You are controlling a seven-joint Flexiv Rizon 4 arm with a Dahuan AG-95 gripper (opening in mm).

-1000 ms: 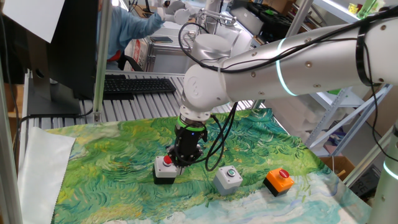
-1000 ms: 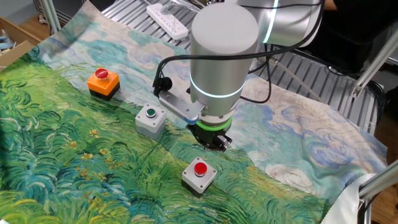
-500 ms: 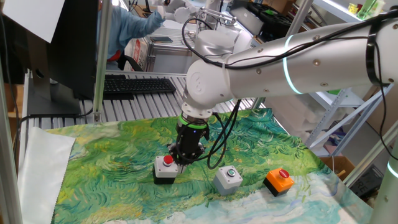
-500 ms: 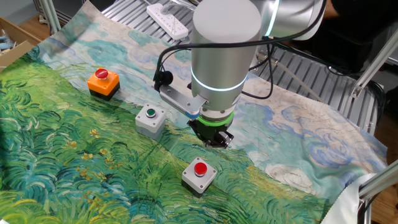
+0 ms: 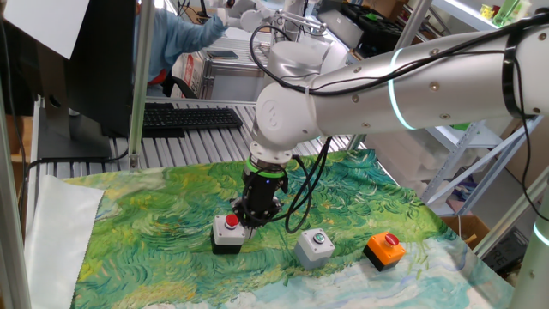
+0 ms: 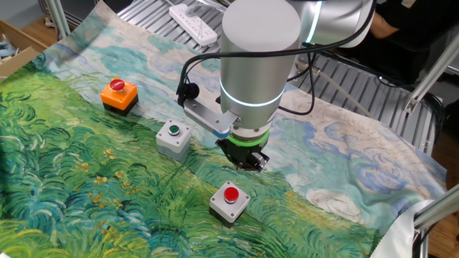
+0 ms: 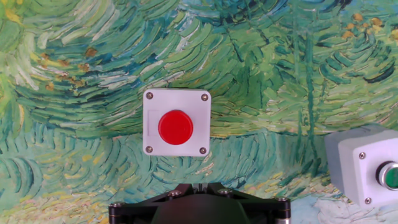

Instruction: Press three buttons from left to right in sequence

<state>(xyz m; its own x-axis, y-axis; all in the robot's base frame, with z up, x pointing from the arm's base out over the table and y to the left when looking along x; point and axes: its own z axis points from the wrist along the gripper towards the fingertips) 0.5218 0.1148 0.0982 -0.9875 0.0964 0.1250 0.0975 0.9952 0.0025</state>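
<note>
Three buttons sit in a row on the painted cloth. The black-and-white box with a red button point(image 5: 227, 232) point(image 6: 230, 201) point(image 7: 176, 122) is the left one in one fixed view. In the middle stands the grey box with a green button point(image 5: 315, 247) point(image 6: 173, 136) point(image 7: 367, 168). At the far end is the orange box with a red button point(image 5: 383, 249) point(image 6: 119, 94). My gripper point(image 5: 255, 218) point(image 6: 248, 163) point(image 7: 199, 185) is shut and holds nothing. It hangs a little above the cloth, just beside the black-and-white box and apart from its red cap.
The green swirl-patterned cloth point(image 5: 154, 223) covers the table. Behind it lie a black keyboard point(image 5: 189, 118) and a white power strip point(image 6: 193, 21) on metal rollers. A white sheet point(image 5: 60, 240) hangs at the cloth's left edge. A cardboard box point(image 6: 18, 43) stands beyond one corner.
The arm has shifted slightly and lifted a touch beside the black-and-white box during the first half second, then held still. The fingers stayed shut.
</note>
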